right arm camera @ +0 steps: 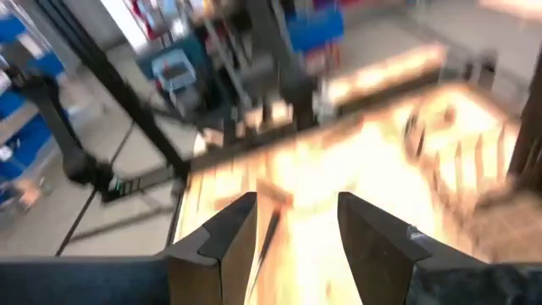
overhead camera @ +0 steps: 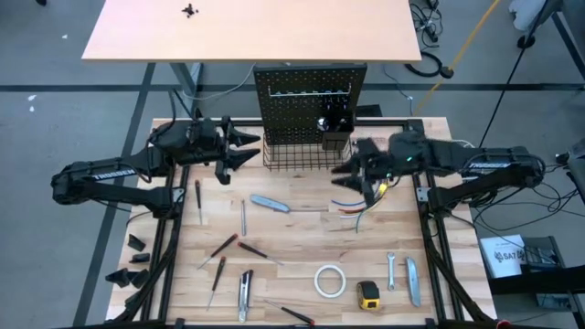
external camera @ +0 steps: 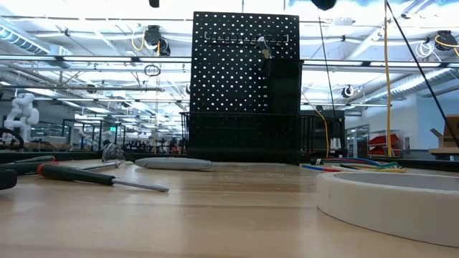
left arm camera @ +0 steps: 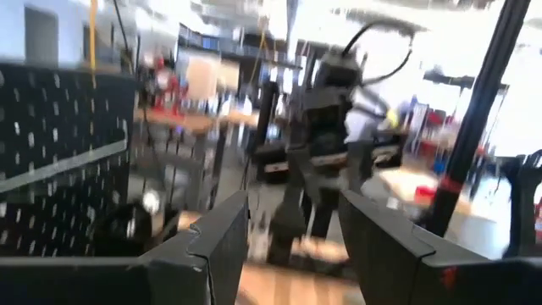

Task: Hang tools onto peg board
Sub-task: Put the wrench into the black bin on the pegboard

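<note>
High view: the peg board [overhead camera: 309, 100] stands upright at the far edge of the surface [overhead camera: 302, 247], its wire basket [overhead camera: 297, 155] facing the near side. The left hand [overhead camera: 245, 149] hangs just beside the board's left edge, fingers pointing toward it. The right hand [overhead camera: 352, 174] hangs beside the basket's right corner, over a bundle of coloured wires [overhead camera: 358, 212]. The tools lie flat: a light blue utility knife [overhead camera: 271, 204] with its long axis running left to right, a wrench [overhead camera: 243, 217] lying near to far, a tape roll [overhead camera: 330, 281] and a tape measure [overhead camera: 368, 293] at the near edge.

Low view: a screwdriver [external camera: 100, 178] lies crosswise, handle left, tip right. The board rises behind it.

Left wrist view: the fingers [left arm camera: 222, 246] stand partly apart, holding nothing.

Right wrist view: the fingers [right arm camera: 224, 241] stand partly apart, empty.
</note>
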### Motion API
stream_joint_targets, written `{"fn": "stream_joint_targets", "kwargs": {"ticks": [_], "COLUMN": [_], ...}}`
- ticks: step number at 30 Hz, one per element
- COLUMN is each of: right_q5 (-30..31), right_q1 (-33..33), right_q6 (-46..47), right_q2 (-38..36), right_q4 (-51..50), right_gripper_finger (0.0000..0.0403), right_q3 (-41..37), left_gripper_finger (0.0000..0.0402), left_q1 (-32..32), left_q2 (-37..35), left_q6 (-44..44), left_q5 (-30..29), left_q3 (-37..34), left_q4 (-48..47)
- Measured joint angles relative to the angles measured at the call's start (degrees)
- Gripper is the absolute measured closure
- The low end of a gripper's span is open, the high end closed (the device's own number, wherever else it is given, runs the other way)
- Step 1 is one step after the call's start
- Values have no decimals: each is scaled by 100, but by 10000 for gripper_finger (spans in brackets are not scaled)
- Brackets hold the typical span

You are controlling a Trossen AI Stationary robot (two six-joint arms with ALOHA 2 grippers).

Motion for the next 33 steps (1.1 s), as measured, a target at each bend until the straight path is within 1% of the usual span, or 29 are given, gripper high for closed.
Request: {"fn": "stream_joint_targets", "kwargs": {"ticks": [4, 8, 11, 18, 22, 26, 33], "right_q5": [-5, -7, -28, -46, -33, -302, -634], "right_q1": [319, 564, 702, 1140, 1458, 1893, 2574], "right_q6": [670, 1049, 1507, 2991, 3994, 4913, 6507], "right_q2": [278, 566, 704, 775, 775, 775, 778], "right_q4": [-590, -681, -855, -1938, -2818, -3260, -3156], "right_gripper_finger": [243, 243, 243, 243, 243, 243, 243], "right_q3": [0, 0, 0, 0, -8, -284, -1185], "left_gripper_finger": [214, 214, 214, 214, 214, 214, 214], "left_q1": [-161, -295, -362, -679, -834, -948, -1021], "left_q2": [2, 2, 2, 2, 2, 2, 2], "left_q6": [195, 488, 502, 506, 507, 624, 622], "left_q5": [-81, -327, -519, -693, -708, -706, -697], "left_q3": [193, 299, 330, 332, 330, 333, 333], "left_q4": [-686, -1113, -1520, -2133, -2159, -2298, -2564]}}
